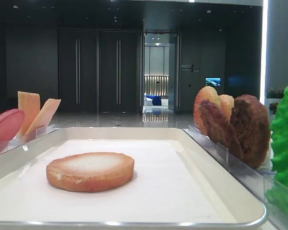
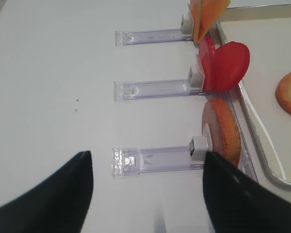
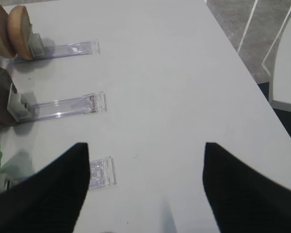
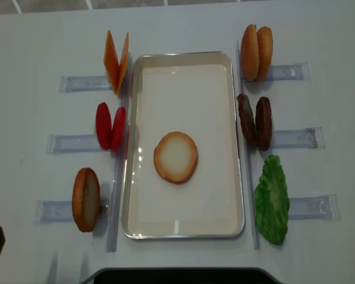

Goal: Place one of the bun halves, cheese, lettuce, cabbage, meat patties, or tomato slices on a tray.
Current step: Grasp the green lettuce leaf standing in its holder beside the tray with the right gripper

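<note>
A bun half (image 4: 175, 157) lies flat, pale face up, in the middle of the white tray (image 4: 183, 89). Left of the tray, cheese (image 4: 116, 62), tomato slices (image 4: 110, 126) and another bun half (image 4: 86, 199) stand on edge. On the right stand two bun halves (image 4: 256, 52), meat patties (image 4: 254, 122) and lettuce (image 4: 271, 199). Cabbage is out of view. My left gripper (image 2: 146, 160) hangs open over the bare table, left of the near bun half (image 2: 222, 132). My right gripper (image 3: 145, 145) is open over the table to the right of the patties (image 3: 0, 97), with nothing between its fingers.
Clear plastic holders (image 4: 74, 142) stick out sideways from each food item on both sides of the tray. The table's right edge (image 3: 242, 63) runs close to the right gripper, with floor and a white frame beyond. A dark base (image 4: 177, 275) sits at the table's near edge.
</note>
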